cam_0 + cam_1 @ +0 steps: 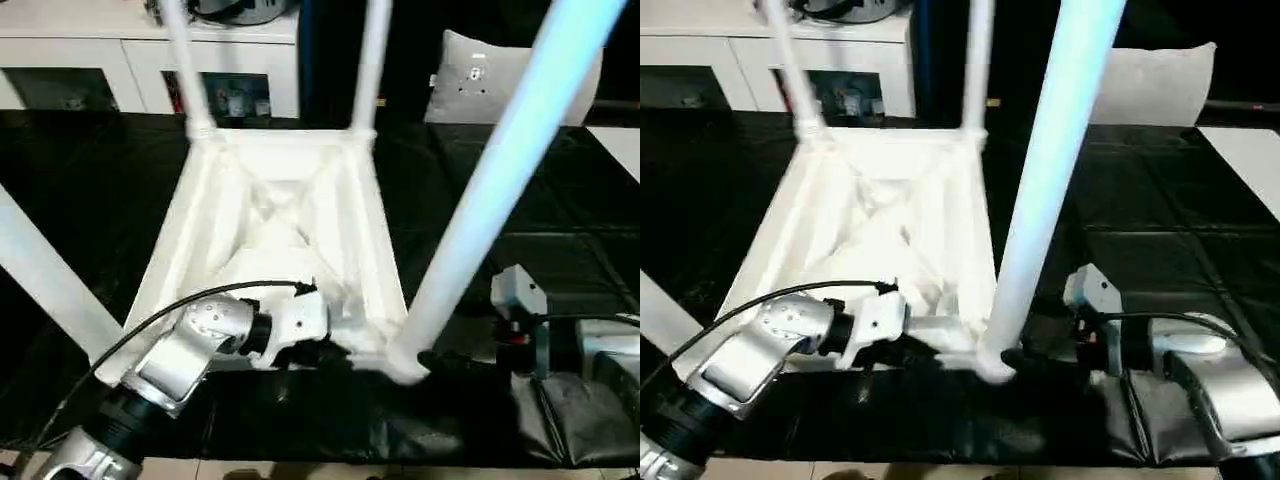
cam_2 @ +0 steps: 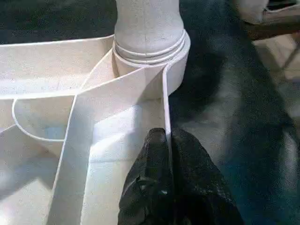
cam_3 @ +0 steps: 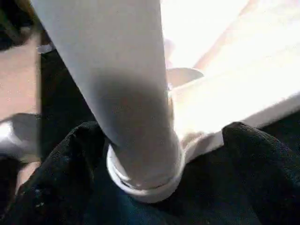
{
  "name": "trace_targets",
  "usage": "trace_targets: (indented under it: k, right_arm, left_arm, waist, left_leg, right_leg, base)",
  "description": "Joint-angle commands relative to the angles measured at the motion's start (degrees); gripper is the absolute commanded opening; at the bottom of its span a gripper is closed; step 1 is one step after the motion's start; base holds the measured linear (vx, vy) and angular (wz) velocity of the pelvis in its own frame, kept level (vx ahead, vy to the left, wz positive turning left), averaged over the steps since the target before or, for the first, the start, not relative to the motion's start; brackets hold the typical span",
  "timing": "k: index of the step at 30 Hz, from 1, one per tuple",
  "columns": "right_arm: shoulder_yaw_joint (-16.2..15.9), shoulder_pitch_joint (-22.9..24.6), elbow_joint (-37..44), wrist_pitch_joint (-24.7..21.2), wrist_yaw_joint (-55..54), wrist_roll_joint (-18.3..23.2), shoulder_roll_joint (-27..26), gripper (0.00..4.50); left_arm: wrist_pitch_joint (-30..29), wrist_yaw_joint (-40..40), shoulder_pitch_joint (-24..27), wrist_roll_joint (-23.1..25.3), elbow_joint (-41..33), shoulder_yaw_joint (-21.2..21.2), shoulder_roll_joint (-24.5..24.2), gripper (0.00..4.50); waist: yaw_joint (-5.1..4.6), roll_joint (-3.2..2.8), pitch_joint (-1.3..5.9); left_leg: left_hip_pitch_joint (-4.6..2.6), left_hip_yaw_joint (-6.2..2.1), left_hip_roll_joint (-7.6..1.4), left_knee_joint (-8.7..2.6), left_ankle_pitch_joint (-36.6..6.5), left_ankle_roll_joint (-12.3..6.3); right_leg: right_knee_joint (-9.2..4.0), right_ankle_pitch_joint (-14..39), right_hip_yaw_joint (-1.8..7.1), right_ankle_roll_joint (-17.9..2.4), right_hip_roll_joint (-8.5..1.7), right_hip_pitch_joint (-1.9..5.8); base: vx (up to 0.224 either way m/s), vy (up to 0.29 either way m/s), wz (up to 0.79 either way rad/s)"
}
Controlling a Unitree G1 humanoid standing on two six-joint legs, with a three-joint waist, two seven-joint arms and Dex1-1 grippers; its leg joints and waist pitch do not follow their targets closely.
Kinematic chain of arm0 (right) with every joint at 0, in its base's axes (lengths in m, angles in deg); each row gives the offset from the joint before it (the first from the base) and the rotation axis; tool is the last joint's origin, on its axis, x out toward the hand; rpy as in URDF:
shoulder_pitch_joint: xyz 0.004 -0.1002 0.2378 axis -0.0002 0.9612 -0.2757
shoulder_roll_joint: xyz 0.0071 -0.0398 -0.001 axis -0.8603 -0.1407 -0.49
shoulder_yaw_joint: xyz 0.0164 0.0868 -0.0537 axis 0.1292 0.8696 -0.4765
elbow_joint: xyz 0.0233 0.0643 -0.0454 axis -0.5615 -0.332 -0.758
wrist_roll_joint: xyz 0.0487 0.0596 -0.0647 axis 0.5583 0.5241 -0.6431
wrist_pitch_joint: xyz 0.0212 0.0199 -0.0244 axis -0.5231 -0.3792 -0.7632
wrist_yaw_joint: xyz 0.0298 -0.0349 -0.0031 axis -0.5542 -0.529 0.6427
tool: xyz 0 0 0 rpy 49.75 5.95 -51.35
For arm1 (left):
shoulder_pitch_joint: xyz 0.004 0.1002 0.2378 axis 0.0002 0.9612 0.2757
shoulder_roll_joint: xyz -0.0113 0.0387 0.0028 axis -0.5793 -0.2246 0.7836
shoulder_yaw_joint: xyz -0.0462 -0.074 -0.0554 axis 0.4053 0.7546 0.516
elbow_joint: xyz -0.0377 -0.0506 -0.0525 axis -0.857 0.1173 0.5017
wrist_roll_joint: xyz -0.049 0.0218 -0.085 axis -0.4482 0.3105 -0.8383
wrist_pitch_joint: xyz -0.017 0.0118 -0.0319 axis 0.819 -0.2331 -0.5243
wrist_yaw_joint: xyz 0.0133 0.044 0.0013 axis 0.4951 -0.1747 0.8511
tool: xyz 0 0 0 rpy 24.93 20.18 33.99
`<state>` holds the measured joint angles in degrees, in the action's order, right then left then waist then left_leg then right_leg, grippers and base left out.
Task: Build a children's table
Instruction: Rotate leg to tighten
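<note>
The children's table (image 1: 290,210) lies upside down on the black work table (image 1: 560,220), ribbed underside up. Four white legs stand in its corner sockets: two far ones (image 1: 180,60) (image 1: 372,60), one near left (image 1: 50,280) and one near right (image 1: 500,170). My left gripper (image 2: 165,136) is shut on the thin near rim of the top, close to the near right socket (image 2: 150,51). My right gripper (image 3: 164,131) is open, its black fingers (image 3: 262,164) standing on either side of the near right leg's base (image 1: 995,365).
White cabinets (image 1: 100,50) run along the back, with a pale cushion-like thing (image 1: 470,80) behind the work table on the right. The work table's near edge (image 1: 300,465) lies just below my arms. A white surface (image 1: 625,140) shows at the far right.
</note>
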<state>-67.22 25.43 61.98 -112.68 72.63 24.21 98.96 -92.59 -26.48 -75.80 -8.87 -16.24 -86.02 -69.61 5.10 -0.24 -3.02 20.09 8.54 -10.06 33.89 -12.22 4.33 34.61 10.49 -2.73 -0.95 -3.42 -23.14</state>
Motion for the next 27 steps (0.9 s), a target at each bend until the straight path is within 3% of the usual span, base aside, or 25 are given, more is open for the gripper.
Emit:
trace_targets:
  k: [1, 3, 9, 13, 14, 24, 27]
  right_arm:
    - [-0.8, -0.7, -0.6, 0.5, 1.8, 0.8, 0.8, 4.05]
    - [-2.1, -1.8, -2.4, 1.7, 3.5, 0.1, 0.4, 3.71]
    - [-4.2, -3.3, -3.2, 2.3, 5.5, 0.4, -0.6, 3.25]
    - [-5.4, -4.2, -4.5, 2.6, 6.1, 0.2, -1.3, 3.04]
    - [-5.7, -4.4, -4.7, 2.5, 6.3, 0.3, -1.4, 2.75]
    - [-6.1, -3.6, -4.1, 1.0, 7.1, 1.7, -1.7, 2.08]
    - [-4.9, -1.7, -1.0, -1.9, 3.1, 3.6, -3.8, 2.04]
  left_arm:
    - [1.3, -3.4, -0.9, -0.3, -0.8, -2.3, -0.3, 0.0]
    - [2.2, -4.8, -1.2, -0.4, -0.5, -2.5, -1.0, 0.0]
    - [2.4, -5.4, -1.6, -0.9, -0.6, -2.7, -0.9, 0.0]
    - [2.6, -6.0, -1.7, -1.2, -0.7, -3.0, -0.9, 0.0]
    - [2.6, -6.1, -1.8, -1.2, -0.7, -3.0, -0.9, 0.0]
    - [1.9, -5.2, -1.3, -1.5, -0.7, -2.4, -0.8, 0.0]
    - [-0.5, -1.6, -0.8, -1.6, -0.9, -1.2, 0.8, 0.0]
  waist:
    - [-0.23, 0.75, 2.97]
    - [-0.19, 0.65, 2.97]
    - [-0.21, 0.87, 2.93]
    - [-0.21, 0.76, 3.04]
    - [-0.16, 0.74, 3.02]
    - [-0.12, 0.89, 3.03]
    - [-0.11, 0.86, 2.92]
  left_leg:
    - [0.26, -0.04, -2.76, -3.72, -6.7, -6.03]
    - [0.3, -0.06, -2.75, -3.72, -6.9, -5.72]
    - [0.31, -0.01, -2.64, -3.72, -7.2, -5.16]
    - [0.33, -0.03, -2.69, -3.67, -6.2, -5.29]
    - [0.33, -0.01, -2.74, -3.66, -6.2, -5.32]
    - [0.32, 0.01, -2.66, -3.66, -6.4, -5.08]
    - [0.29, 0.08, -2.64, -3.71, -6.8, -4.91]
  right_leg:
    - [-4.5, 14.7, 2.55, -11.1, -4.26, 3.07]
    - [-4.36, 14.0, 2.5, -11.6, -4.3, 3.13]
    - [-4.51, 15.9, 2.53, -11.0, -4.3, 3.22]
    - [-4.24, 13.8, 2.48, -11.6, -4.21, 3.21]
    - [-4.21, 13.4, 2.53, -11.8, -4.25, 3.21]
    - [-4.29, 14.7, 2.52, -11.2, -4.21, 3.25]
    - [-4.46, 15.4, 2.59, -10.9, -4.16, 3.18]
  base:
    - [0.0, 0.0, 0.0]
    - [0.0, 0.0, 0.0]
    - [0.0, 0.0, 0.0]
    - [0.0, 0.0, 0.0]
    - [0.0, 0.0, 0.0]
    - [0.0, 0.0, 0.0]
    - [0.0, 0.0, 0.0]
